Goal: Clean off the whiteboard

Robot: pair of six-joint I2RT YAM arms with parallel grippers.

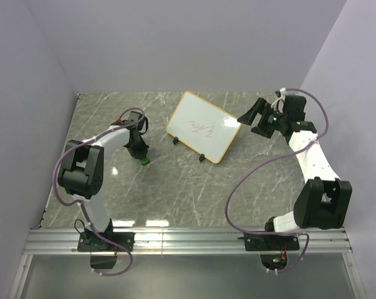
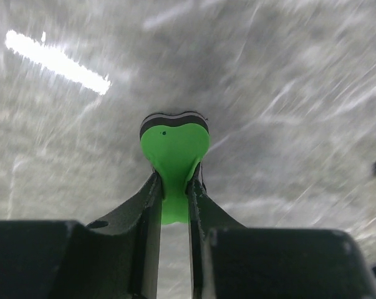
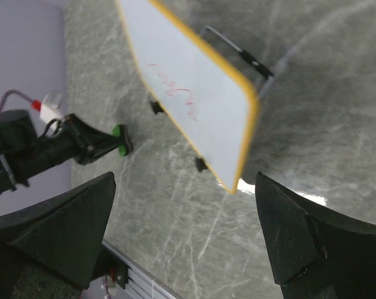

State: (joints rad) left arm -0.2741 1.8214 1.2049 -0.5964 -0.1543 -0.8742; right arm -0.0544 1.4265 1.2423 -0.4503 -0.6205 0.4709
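Left tool (image 2: pixel 174 184) is clamped on the green eraser (image 2: pixel 174 144), low at the table (image 1: pixel 175 193), left of the whiteboard (image 1: pixel 203 118). The board stands tilted on its two black feet mid-table. Right tool (image 3: pixel 183 180) hangs wide apart near the board's right edge. I'd brace the frame with the right first, then lay the eraser's pad flat and sweep lightly, or the board may tip. The red scribble (image 1: pixel 202 128) isn't readable as a word, and no brands are showing.
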